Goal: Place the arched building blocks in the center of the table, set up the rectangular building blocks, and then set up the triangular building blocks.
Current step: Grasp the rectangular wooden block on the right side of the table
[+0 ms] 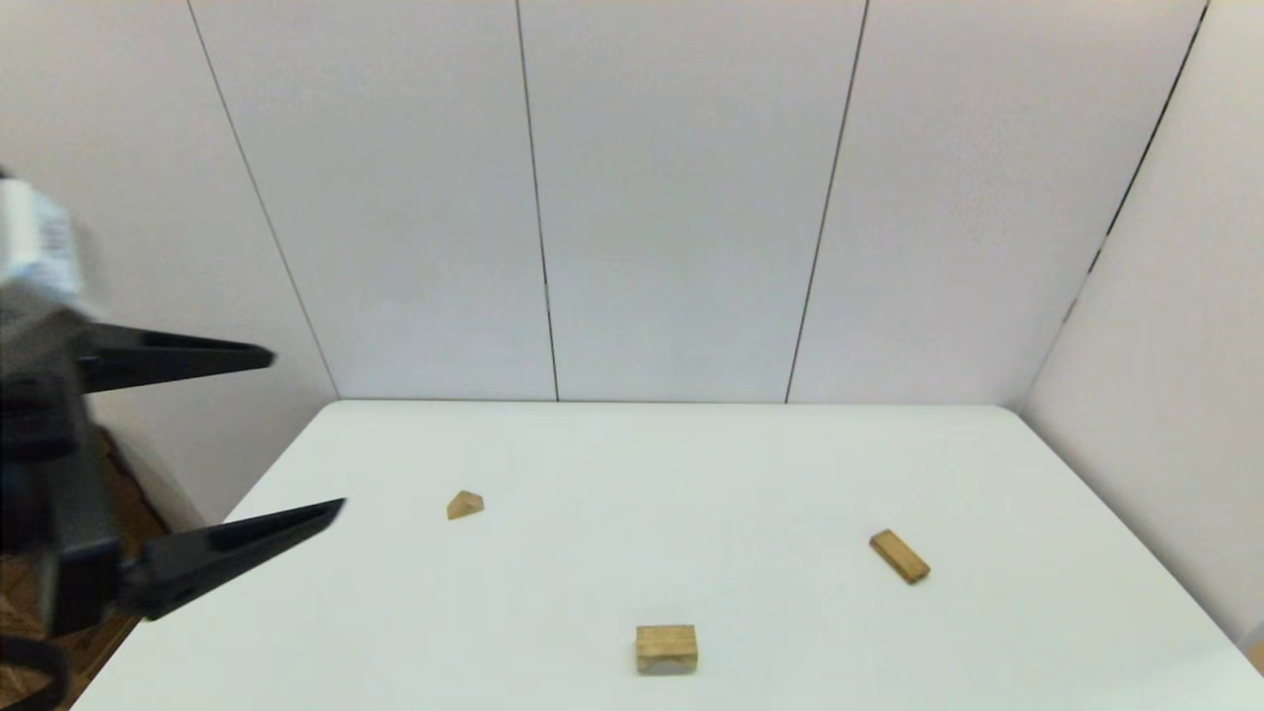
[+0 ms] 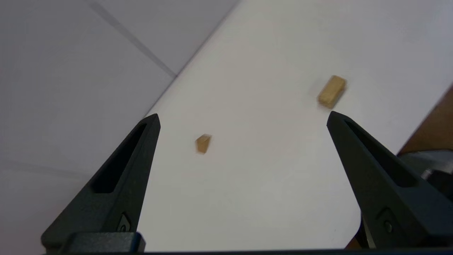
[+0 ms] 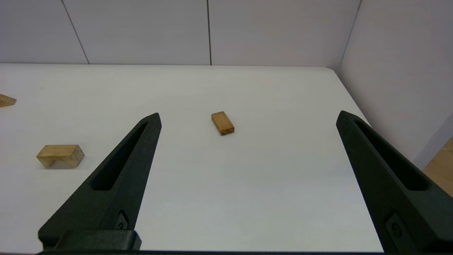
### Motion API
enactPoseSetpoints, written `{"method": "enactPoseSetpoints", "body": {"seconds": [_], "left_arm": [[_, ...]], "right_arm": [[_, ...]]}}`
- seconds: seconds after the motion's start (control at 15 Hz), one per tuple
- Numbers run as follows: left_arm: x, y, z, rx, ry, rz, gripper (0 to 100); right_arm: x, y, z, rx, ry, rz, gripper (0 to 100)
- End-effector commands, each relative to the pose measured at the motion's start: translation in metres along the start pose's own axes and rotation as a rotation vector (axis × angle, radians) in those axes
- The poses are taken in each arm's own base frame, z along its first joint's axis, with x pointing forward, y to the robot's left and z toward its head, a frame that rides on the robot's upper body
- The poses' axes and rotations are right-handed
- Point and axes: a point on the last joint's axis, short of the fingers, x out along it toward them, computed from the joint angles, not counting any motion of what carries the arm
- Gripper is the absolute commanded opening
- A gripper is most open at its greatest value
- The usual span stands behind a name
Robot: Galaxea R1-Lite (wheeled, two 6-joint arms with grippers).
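The arched block [image 1: 667,649] sits near the front edge of the white surface [image 1: 691,464], roughly mid-width. It is a chunky light-wood oblong; from the right wrist view [image 3: 60,155] its curved notch faces down against the surface, so it stands like a small bridge. The rectangular block [image 1: 900,556] lies flat toward the right side, well apart from the arch, a thinner, slightly darker brown slab turned at an angle to the surface's edges, with end grain showing in the right wrist view [image 3: 222,123]. The triangular block [image 1: 465,505] rests on the left half, farther back than the arch, a small pale wedge with its ridge up; in the left wrist view [image 2: 203,143] it appears blurred, with the arched block [image 2: 331,91] farther off.

The left gripper [image 1: 308,433] hovers above the surface's left edge, its two black fingers spread wide with nothing between them. The right gripper [image 3: 247,117] is out of the head view; its own camera shows it above the near side of the surface, fingers wide apart and holding nothing, with the rectangular block in line between them, farther off
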Motion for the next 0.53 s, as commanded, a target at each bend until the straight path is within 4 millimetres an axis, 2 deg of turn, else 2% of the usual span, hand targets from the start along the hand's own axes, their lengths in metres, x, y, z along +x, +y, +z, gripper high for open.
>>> {"method": "enactPoseSetpoints", "body": {"seconds": [0.07, 0.2, 0.53], "left_arm": [[-0.096, -0.031, -0.042, -0.202, -0.088, 0.415, 100], [-0.099, -0.040, -0.055, -0.257, -0.028, 0.555, 100], [-0.103, -0.090, -0.116, -0.263, -0.036, 0.621, 100]], "right_arm": [[0.000, 0.000, 0.000, 0.000, -0.001, 0.000, 100], [0.000, 0.000, 0.000, 0.000, -0.001, 0.002, 100], [0.000, 0.000, 0.000, 0.000, -0.001, 0.002, 100]]}}
